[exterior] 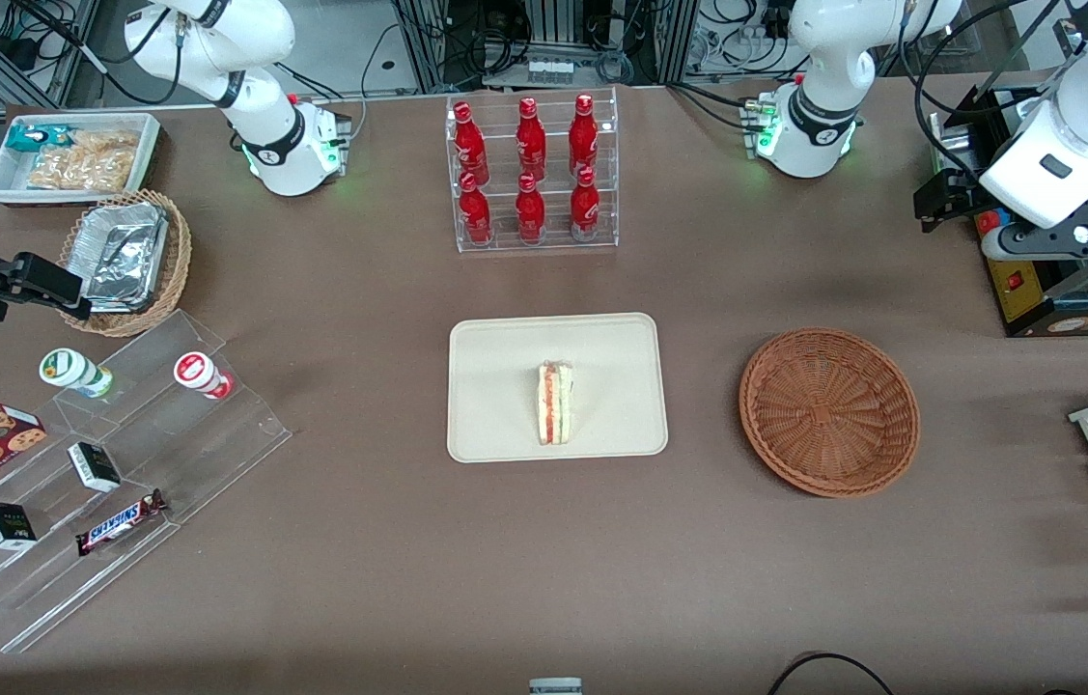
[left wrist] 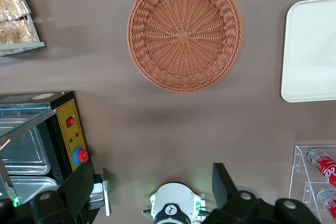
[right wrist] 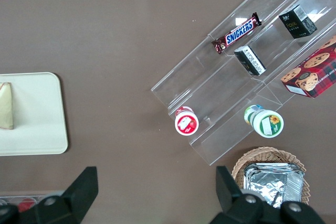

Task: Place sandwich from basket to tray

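On the tray [exterior: 505, 425], near its middle, you have the sandwich [exterior: 555, 403] lying with its long axis running toward and away from the front camera, filling edge up.

Your wicker basket [exterior: 829, 411] sits empty on the bench [exterior: 360, 541], beside the tray toward the working arm's end, so by the look of it the placement is done. Your end effector [left wrist: 152, 187] hangs high above the bench, farther from the front camera than the basket and toward the working arm's end of it, fingers [left wrist: 81, 187] spread wide and holding nothing. The sandwich lies well apart from it, past the basket toward the parked arm's end. No reach seems called for now; to reach the sandwich you would cross over the basket first.
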